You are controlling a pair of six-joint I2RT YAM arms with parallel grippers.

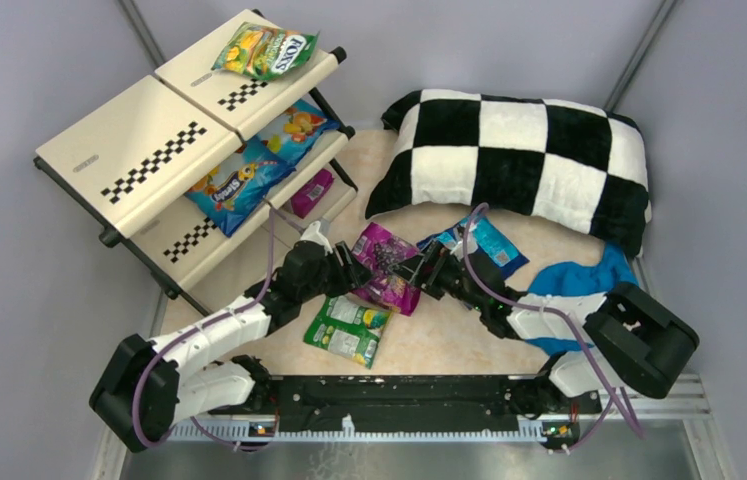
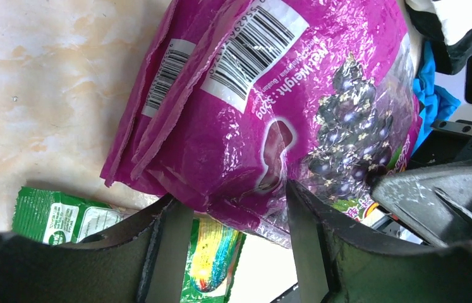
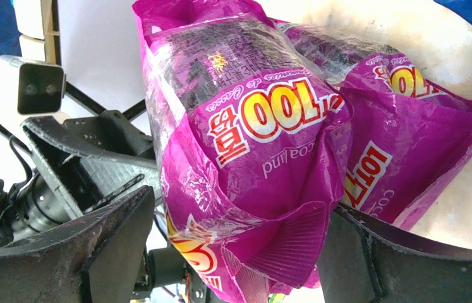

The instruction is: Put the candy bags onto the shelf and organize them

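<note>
Two magenta grape candy bags [image 1: 386, 265] lie stacked mid-table. My left gripper [image 1: 356, 268] is partly closed on one end of the upper magenta bag [image 2: 271, 113]; both fingertips [image 2: 299, 208] press its wrinkled edge. My right gripper [image 1: 427, 272] faces it from the other end, its jaws open around the same bag's crimped end [image 3: 252, 145], with a thin gap on the left side. The second magenta bag [image 3: 410, 120] lies behind. The shelf [image 1: 149, 150] holds a FOX'S bag [image 1: 267, 50], blue bags [image 1: 249, 175] and a magenta bag [image 1: 311, 192]. A green-white bag [image 1: 349, 330] lies under my left gripper.
A checkered pillow [image 1: 519, 160] lies at the back right. A blue candy bag [image 1: 494, 245] sits at its front edge. A plain blue cloth [image 1: 579, 285] lies beside my right arm. The two grippers are almost tip to tip.
</note>
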